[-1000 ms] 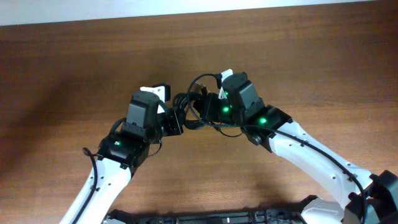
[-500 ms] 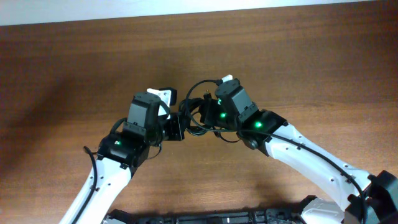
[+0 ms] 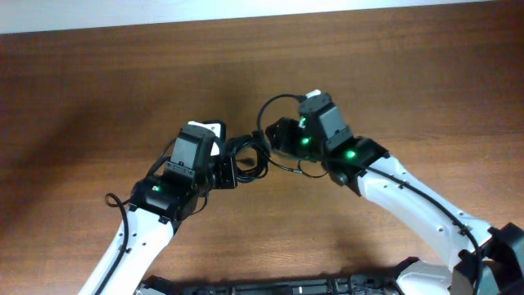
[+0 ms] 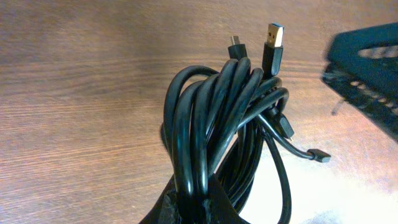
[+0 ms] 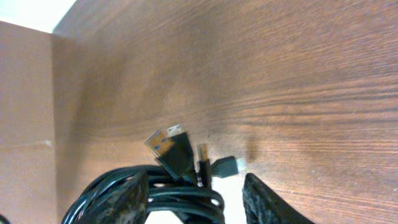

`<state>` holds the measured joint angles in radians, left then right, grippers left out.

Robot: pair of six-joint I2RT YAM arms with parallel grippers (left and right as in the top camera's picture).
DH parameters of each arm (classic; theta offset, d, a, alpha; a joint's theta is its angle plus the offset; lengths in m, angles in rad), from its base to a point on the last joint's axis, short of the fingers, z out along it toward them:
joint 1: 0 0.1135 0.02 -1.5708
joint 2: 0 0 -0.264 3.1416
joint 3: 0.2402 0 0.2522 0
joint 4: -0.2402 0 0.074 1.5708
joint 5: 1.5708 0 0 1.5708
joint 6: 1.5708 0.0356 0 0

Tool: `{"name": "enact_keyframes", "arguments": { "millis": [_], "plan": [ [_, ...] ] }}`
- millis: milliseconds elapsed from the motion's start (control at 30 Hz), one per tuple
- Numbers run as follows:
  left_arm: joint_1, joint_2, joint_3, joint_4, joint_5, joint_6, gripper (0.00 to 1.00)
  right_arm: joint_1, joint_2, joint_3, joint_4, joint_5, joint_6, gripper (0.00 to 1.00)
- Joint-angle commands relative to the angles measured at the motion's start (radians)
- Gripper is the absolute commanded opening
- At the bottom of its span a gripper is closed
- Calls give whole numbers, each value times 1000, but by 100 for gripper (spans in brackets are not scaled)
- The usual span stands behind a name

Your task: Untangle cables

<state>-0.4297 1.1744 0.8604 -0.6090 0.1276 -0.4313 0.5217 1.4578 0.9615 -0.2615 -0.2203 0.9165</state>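
Note:
The cables [image 3: 248, 156] form a knotted bundle of thin black cords between my two grippers at mid-table. My left gripper [image 3: 232, 170] is shut on the bundle's lower loops [image 4: 205, 124], with its jaws [image 4: 193, 208] clamped round several strands. A USB plug [image 4: 273, 37] and two small plugs stick out of the bundle. My right gripper [image 3: 274, 135] is open, its fingers [image 5: 194, 180] straddling strands of the cables [image 5: 180, 198]. A wide gold-tipped plug [image 5: 171, 149] and a pale-tipped small plug [image 5: 227, 167] lie just beyond them. One loop [image 3: 274, 102] arcs up by the right gripper.
The wooden table [image 3: 98, 90] runs to a pale wall edge [image 3: 246, 10] at the back. The right gripper's dark body [image 4: 367, 59] shows at the upper right of the left wrist view. The arms' white links reach down to the front edge.
The right gripper has shifted right and slightly back, away from the left one. The left gripper has dropped a little toward the front with the bundle, and the cables now spread between them.

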Motion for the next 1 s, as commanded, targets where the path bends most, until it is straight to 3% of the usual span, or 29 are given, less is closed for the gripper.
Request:
{"name": "enact_keyframes", "arguments": {
  "millis": [0, 100, 233, 367, 567, 600, 667, 833, 967],
  "plan": [
    [1, -18, -1, 14, -56, -28, 0, -80, -29, 13, -2, -260, -34, 51],
    [1, -18, -1, 20, -134, -80, 0, -84, -29, 13, -78, -391, -51, 51],
    [0, -18, -1, 41, -144, -222, 0, 3, -13, 12, -150, -388, -37, 51],
    [0, -18, -1, 41, -108, -230, 0, 77, -7, 12, -150, -224, 180, 43],
    [0, -18, -1, 40, -28, -239, 0, 119, 3, 12, -130, -100, 336, 33],
    [0, -18, -1, 40, -11, -239, 0, 119, 6, 12, -123, -87, 360, 29],
    [0, -18, -1, 40, -8, -239, 0, 119, 8, 12, -92, -82, 383, 4],
    [0, -18, -1, 40, 30, -239, 0, 120, 8, 12, -1, -48, 382, 4],
    [0, -18, -1, 80, 152, -238, 0, 120, 19, 12, -2, 19, 374, 4]
  ]
}}
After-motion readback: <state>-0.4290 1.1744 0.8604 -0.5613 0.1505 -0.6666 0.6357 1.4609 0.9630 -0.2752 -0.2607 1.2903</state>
